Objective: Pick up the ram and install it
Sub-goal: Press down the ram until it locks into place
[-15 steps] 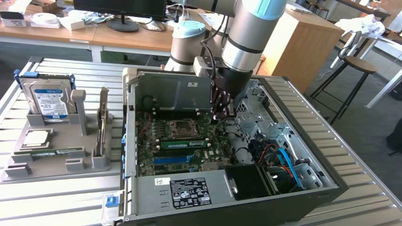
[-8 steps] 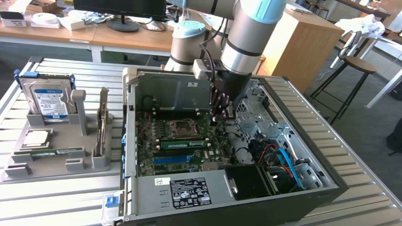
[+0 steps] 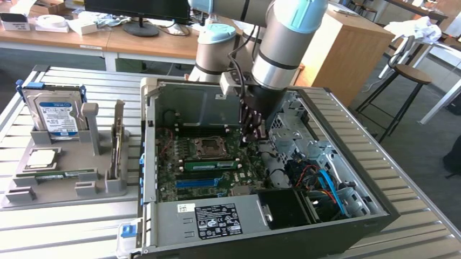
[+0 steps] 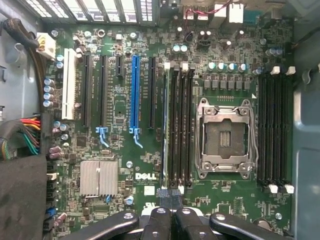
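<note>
Nearest you in the exterior view is the open computer case (image 3: 324, 237), lying on its side on the slatted metal worktop (image 3: 65, 226). Inside it, just past the long blue slot (image 3: 205, 182), the ram (image 3: 212, 163) stands on edge in a memory slot beside the empty processor socket (image 3: 209, 145). From the wrist view you look straight down on it: the ram (image 4: 165, 125) shows as a thin line in the slot farthest from the socket (image 4: 225, 137). Your hand (image 4: 168, 196) has its fingers pressed together, directly over one end of that stick. Whether they touch it you cannot tell. In the exterior view the hand (image 3: 251, 139) hangs from the arm, reaching down into the case. On the exterior view's left a grey holder (image 3: 65, 191) carries a hard drive (image 3: 58, 116) and an upright expansion card (image 3: 117, 140).
</note>
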Robot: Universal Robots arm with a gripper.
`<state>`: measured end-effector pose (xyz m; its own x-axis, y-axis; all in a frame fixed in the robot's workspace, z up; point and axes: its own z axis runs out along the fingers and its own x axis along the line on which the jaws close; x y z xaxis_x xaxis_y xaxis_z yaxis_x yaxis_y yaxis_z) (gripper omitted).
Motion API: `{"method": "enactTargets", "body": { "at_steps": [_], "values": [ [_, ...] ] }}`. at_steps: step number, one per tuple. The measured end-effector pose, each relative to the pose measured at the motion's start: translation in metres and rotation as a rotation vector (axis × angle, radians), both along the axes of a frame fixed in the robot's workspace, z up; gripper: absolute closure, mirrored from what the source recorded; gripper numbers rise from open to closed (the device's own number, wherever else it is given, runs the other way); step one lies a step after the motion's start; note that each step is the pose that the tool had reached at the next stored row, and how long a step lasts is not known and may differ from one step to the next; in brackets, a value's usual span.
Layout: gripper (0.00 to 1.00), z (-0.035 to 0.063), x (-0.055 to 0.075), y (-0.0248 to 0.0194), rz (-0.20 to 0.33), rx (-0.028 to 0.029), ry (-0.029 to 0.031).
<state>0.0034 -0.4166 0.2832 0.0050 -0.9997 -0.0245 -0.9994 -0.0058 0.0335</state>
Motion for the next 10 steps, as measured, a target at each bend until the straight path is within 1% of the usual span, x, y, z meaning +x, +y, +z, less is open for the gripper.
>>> {"method": "enactTargets", "body": {
  "at_steps": [10],
  "values": [
    [0.9, -0.0121, 0.0, 0.0, 0.0, 0.0002, 0.0]
  ]
}}
